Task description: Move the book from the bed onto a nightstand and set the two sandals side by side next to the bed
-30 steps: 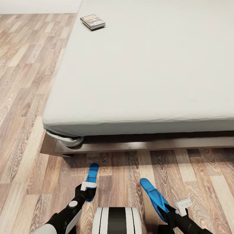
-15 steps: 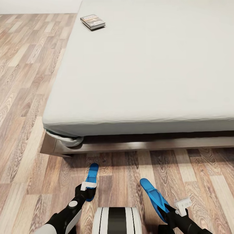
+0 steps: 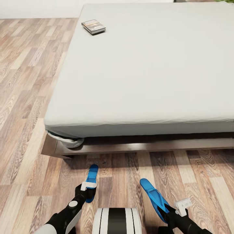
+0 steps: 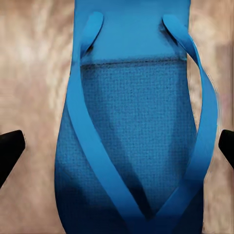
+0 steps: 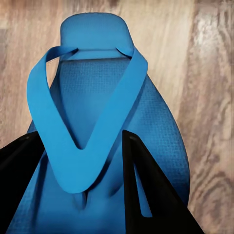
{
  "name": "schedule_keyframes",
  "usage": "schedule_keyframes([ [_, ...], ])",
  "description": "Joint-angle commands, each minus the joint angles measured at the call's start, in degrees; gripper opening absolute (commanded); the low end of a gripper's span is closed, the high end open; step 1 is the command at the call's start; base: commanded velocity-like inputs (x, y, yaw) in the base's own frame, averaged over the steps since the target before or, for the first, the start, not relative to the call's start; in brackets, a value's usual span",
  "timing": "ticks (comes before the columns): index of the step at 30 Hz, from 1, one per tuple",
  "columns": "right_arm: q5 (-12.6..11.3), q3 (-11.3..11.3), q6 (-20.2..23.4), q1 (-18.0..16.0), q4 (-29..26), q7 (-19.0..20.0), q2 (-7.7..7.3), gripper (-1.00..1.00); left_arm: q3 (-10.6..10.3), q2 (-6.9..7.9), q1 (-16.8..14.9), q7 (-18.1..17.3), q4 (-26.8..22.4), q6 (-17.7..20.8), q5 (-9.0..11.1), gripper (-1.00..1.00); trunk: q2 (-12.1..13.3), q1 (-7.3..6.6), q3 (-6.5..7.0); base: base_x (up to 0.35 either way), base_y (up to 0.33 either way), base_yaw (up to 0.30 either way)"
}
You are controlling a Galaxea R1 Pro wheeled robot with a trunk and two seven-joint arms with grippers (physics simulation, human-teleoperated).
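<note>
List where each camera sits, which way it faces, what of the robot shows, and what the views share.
Head view: on the robot's head, facing forward and down at the bed, the book and the floor; both arms and the trunk show.
Left wrist view: above the left sandal; the left pincer's fingertips stand wide apart beside it.
Right wrist view: the right pincer grips the right sandal.
Shared: both sandals also show in the head view.

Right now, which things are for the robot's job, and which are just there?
For the job:
- two bright blue flat sandals
- small dark paperback book
- big pale-mattressed wooden bed

Just there:
- wood-plank floor
</note>
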Motion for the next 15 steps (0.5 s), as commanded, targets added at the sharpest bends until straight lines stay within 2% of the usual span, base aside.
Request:
schedule_keyframes([
  [1, 0.41, -0.07, 0.19, 0.00, -0.10, 0.32, 0.02, -1.00, -0.49, 0.05, -0.03, 0.40, -0.02, -0.18, 0.39, 1.00, 0.00, -0.03, 0.20, 0.000, 0.000, 0.000],
  [15, 0.41, 0.01, 0.17, -0.01, -0.09, 0.32, 0.02, -1.00, -0.49, 0.02, -0.03, 0.40, 0.17, -0.18, 0.39, 1.00, 0.19, -0.39, 3.31, 0.000, 0.000, 0.000],
])
